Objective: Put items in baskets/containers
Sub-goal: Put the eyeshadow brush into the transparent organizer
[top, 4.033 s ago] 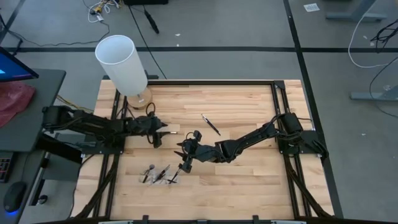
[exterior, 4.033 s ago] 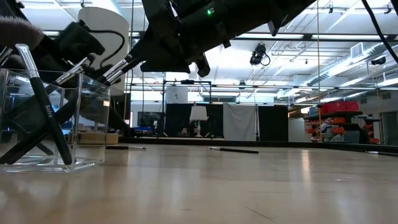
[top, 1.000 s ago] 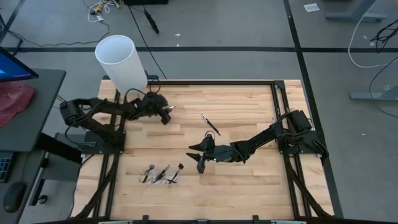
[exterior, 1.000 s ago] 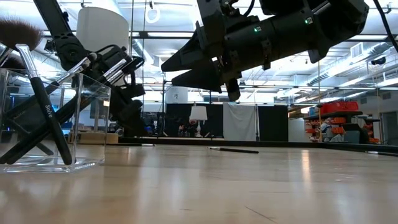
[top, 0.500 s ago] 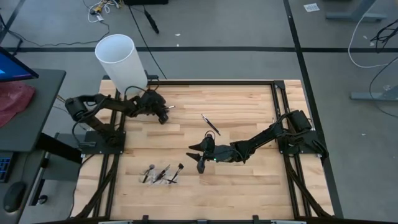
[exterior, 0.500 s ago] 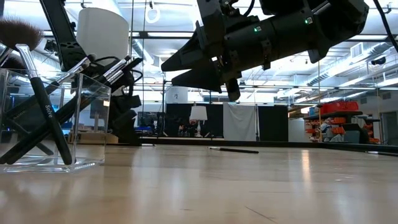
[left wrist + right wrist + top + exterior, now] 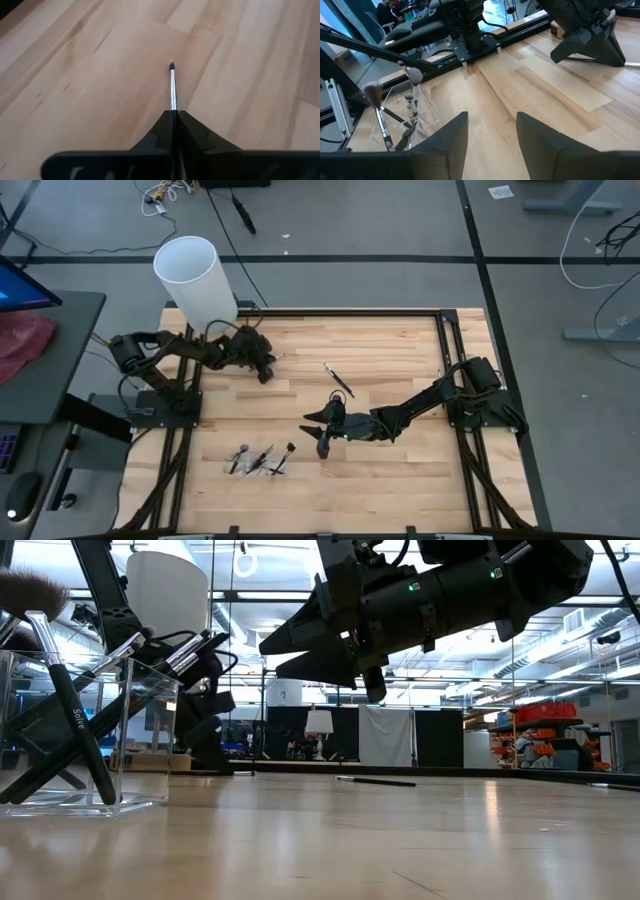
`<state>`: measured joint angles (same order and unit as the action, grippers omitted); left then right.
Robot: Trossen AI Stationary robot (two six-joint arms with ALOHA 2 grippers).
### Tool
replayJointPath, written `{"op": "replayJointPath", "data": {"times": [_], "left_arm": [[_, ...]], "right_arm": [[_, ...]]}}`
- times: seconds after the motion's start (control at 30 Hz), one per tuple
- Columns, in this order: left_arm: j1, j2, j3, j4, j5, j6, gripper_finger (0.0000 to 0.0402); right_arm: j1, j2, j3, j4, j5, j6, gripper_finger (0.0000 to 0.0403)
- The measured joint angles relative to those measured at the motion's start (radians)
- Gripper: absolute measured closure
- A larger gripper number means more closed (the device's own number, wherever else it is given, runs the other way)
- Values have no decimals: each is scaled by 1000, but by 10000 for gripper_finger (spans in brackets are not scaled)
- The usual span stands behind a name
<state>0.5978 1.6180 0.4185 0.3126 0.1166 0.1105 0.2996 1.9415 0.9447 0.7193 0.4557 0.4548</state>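
My left gripper (image 7: 268, 366) is down at the table's far left and is shut on a slender silver brush (image 7: 173, 92) with a small dark tuft. My right gripper (image 7: 312, 428) hangs open above the table's middle with nothing between its fingers (image 7: 462, 135). A black brush (image 7: 339, 379) lies flat on the wood behind it. The clear tray (image 7: 140, 740) near the front left holds several brushes, which lean against its walls. My left gripper pinches the brush between its two fingertips (image 7: 162, 125), at the back of its silver section (image 7: 173, 107). The fingers slant down from the table's left and lie along the brush. The silver part and tuft (image 7: 171, 65) stick out ahead. Whether the tuft rests on the wood I cannot tell.
A tall white cylinder (image 7: 195, 280) stands at the far left corner, just behind my left arm. Black rails (image 7: 445, 360) frame the wooden table top. Bare wood lies to the right and front of the tray (image 7: 432, 120).
My left gripper has sunk toward the table at the far left and has tipped further down. My right gripper has shifted a little sideways.
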Motion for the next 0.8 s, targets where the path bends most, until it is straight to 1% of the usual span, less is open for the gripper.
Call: {"op": "replayJointPath", "data": {"times": [0.07, 0.2, 0.3, 0.43, 0.63, 0.8], "left_arm": [[-11, 0, 0, 1, 13, -17, 391], [-37, 2, -5, 8, 117, -48, 391], [-64, -4, -7, 11, 150, -67, 393], [-107, -47, -20, 10, 157, -100, 393], [-179, -170, -81, 36, 160, -140, 399], [-237, -280, -149, 118, 132, -177, 399]], "right_arm": [[1, 0, 0, 0, 0, 0, 234], [2, 0, 0, -2, 0, 8, 234], [1, 0, 0, -8, 0, 8, 234], [2, 0, 0, -13, 0, 8, 234], [2, 1, -1, -70, 0, 55, 234], [1, 1, -1, -103, 0, 85, 234]]}}
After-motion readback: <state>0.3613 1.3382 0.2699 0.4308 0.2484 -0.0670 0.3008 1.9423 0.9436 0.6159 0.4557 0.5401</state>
